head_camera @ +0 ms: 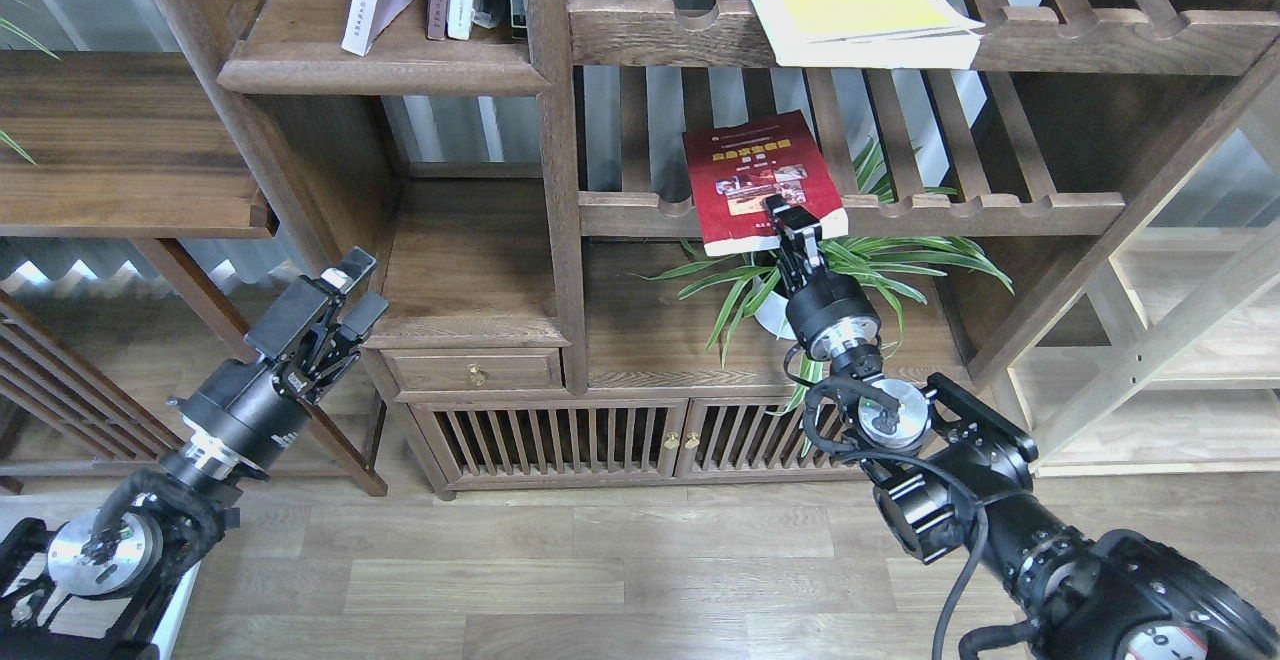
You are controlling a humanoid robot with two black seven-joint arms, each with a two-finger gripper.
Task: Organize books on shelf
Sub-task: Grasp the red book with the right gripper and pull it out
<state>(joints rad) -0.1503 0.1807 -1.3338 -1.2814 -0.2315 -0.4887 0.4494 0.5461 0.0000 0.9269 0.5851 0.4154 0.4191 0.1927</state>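
Slatted shelf (1000,208): red book (757,178) front edge betw. R jaws.

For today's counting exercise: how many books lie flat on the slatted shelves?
2. The red book is on the middle slatted shelf, gripped by the right gripper. The yellow book is on the upper slatted shelf, partly cut off at the top.

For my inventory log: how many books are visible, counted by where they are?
Upright books on the solid shelf: 4
Yellow-green book on the upper slatted shelf: 1
Red book, held by the right gripper at the middle slatted shelf: 1
Total: 6
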